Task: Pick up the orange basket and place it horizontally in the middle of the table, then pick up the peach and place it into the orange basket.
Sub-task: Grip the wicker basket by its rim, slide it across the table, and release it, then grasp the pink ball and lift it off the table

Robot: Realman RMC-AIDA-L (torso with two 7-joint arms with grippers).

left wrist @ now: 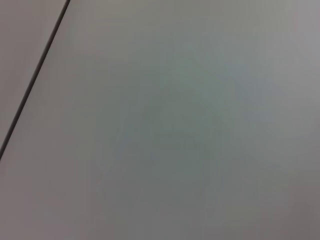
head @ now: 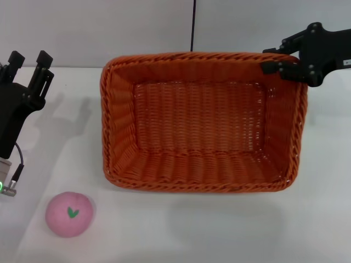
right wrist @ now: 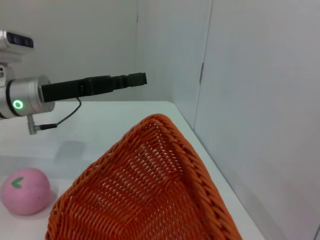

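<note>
- Head view: orange basket (head: 202, 121) sits mid-table (head: 219, 224), opening up, long axis running left-right. Right gripper (head: 274, 60) is at its far right corner rim, probably clamped on it, though the jaws are hard to read. Before letting go, settle it flat and square.
- Head view: peach (head: 69, 213) lies near-left, apart from basket, leaf mark up. Left gripper (head: 27, 61) hovers empty, fingers apart.
- Left wrist view: blank wall only.
- Right wrist view: basket rim (right wrist: 165, 125) close, peach (right wrist: 25, 190) beyond.
</note>
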